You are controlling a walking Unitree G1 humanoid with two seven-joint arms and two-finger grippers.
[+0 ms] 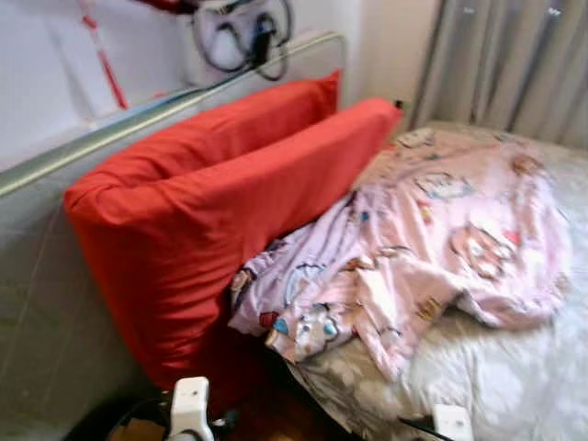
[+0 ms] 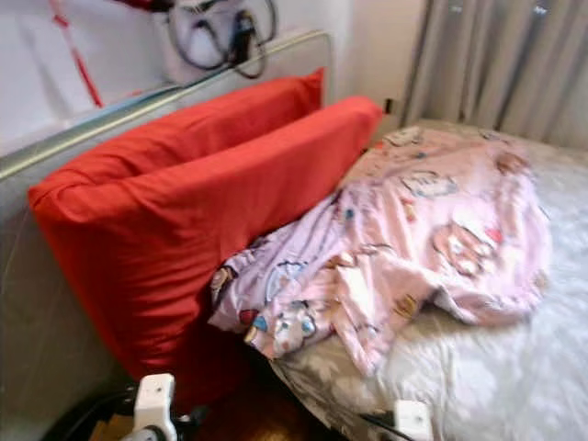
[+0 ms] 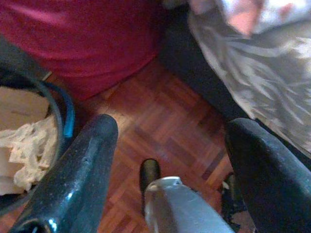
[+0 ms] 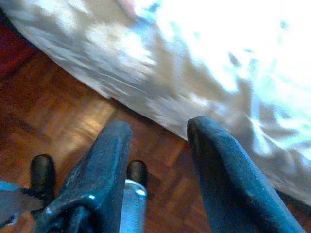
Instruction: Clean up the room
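Note:
A crumpled pink blanket (image 1: 432, 239) with cartoon prints lies across the grey bed (image 1: 514, 377), one corner hanging over the bed's near edge. One large folded red cushion leans on edge against the wall, beside the bed. My left gripper (image 3: 170, 141) hangs low over the wooden floor (image 3: 160, 126) near the cushion, open with nothing between its fingers. My right gripper (image 4: 160, 131) hangs beside the bed's edge, open and empty as well. The tops of both wrists (image 1: 191, 404) show at the bottom of the eye views.
A dark bin (image 3: 29, 121) holding cardboard and pale crumpled material stands on the floor by my left gripper. The piped edge of an upright mattress runs along the wall behind the cushion, with dark loops hanging above. Grey curtains (image 1: 514, 64) hang at the back right.

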